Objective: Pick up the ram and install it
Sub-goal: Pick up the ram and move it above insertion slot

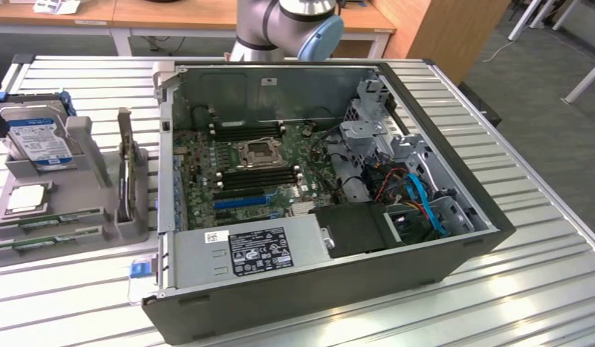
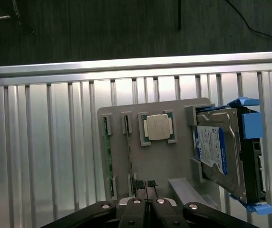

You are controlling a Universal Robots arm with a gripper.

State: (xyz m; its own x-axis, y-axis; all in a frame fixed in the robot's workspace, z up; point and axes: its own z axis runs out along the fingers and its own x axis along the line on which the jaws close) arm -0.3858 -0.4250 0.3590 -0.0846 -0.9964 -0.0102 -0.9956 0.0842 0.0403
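Our claw [image 2: 148, 202] is closed, pads pressed together, its body cut off by the frame edge. The ram [image 2: 108, 156] sits edge-on, half hidden, in the grey holder [image 2: 167, 161]. In the exterior view that holder is at nine o'clock from the case [image 1: 307, 296].

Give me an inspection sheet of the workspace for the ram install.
Surface: slatted metal table.
Job's things: ram lying in grey holder; open computer case, motherboard exposed.
Clutter: hard drive and processor chip in the same holder.
Grippers: gripper shut, over the holder, nothing seen held.
Cables: blue and red cables inside the case.
Surroundings: wooden desks behind the table.
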